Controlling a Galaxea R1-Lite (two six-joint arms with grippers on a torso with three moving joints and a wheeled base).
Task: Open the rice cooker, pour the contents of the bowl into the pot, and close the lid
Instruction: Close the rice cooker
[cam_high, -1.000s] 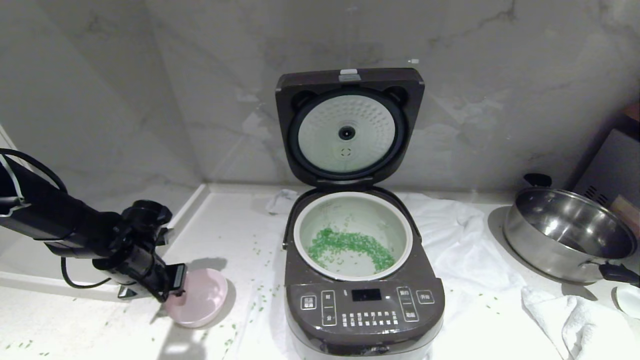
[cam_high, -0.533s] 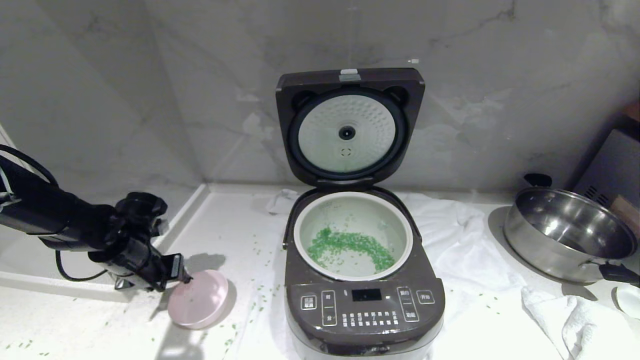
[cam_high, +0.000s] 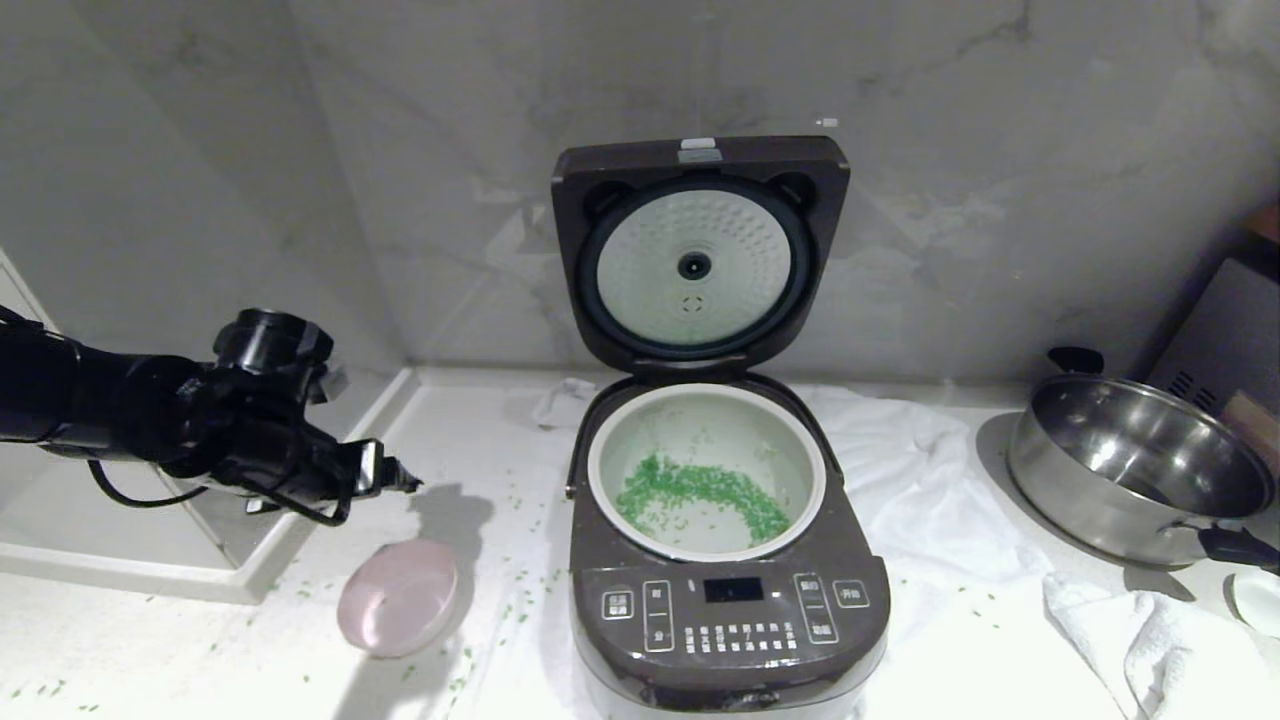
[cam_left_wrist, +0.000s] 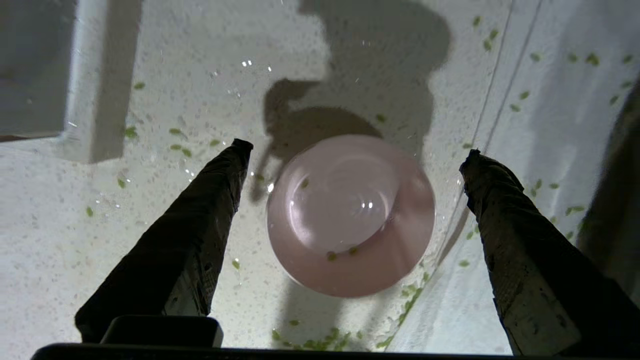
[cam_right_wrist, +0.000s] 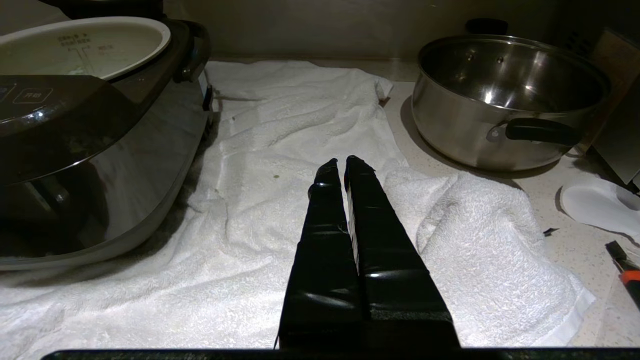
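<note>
The rice cooker stands at the middle of the counter with its lid hinged upright. The pot inside holds the green contents. The pink bowl lies on the counter left of the cooker, apparently upright, with a few green bits in it. My left gripper hangs open above and behind the bowl, touching nothing. In the left wrist view its fingers stand wide apart on either side of the bowl. My right gripper is shut and empty over a white towel.
A shiny steel pan stands at the right. White towels lie under and right of the cooker. Loose green grains are scattered on the counter. A raised white ledge borders the left; a marble wall stands behind.
My left gripper has opened and let go of the bowl, then risen and drawn back from it. The bowl has settled flat on the counter.
</note>
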